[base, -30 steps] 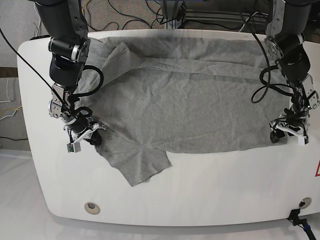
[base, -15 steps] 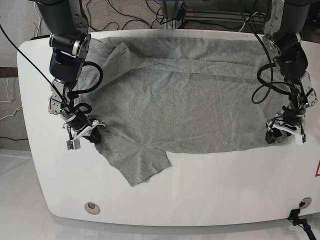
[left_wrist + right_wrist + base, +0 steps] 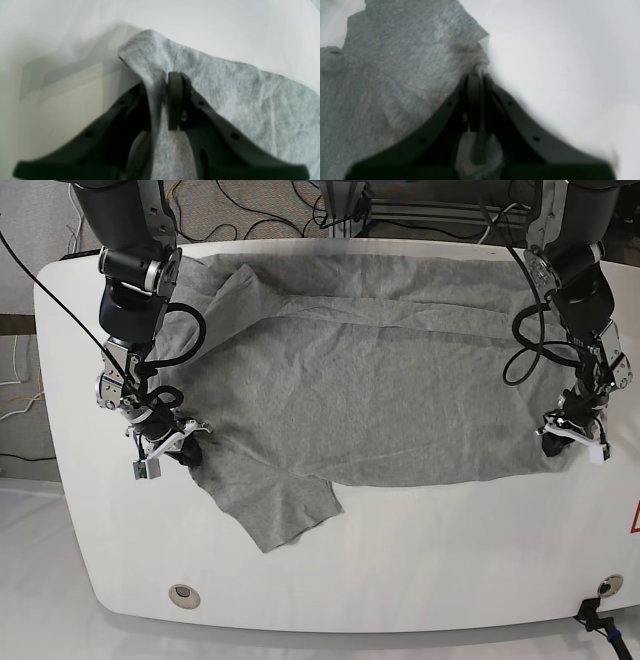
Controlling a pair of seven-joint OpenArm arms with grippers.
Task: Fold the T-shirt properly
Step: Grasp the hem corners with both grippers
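The grey T-shirt (image 3: 370, 370) lies spread across the white table, one sleeve (image 3: 285, 515) sticking out toward the front. My left gripper (image 3: 560, 443) sits at the shirt's right front corner. The left wrist view shows its jaws shut on a raised ridge of the grey T-shirt (image 3: 225, 100), my left gripper (image 3: 162, 100) pinching that fold. My right gripper (image 3: 180, 448) is at the shirt's left edge. In the right wrist view my right gripper (image 3: 480, 82) is shut on the edge of the grey T-shirt (image 3: 395, 62).
The white table (image 3: 450, 560) has bare surface along the front. Two round holes (image 3: 183, 594) sit near the front corners. Cables hang behind the back edge (image 3: 260, 210).
Both grippers have moved only slightly, my left gripper closing its jaws. The shirt's body has not visibly shifted.
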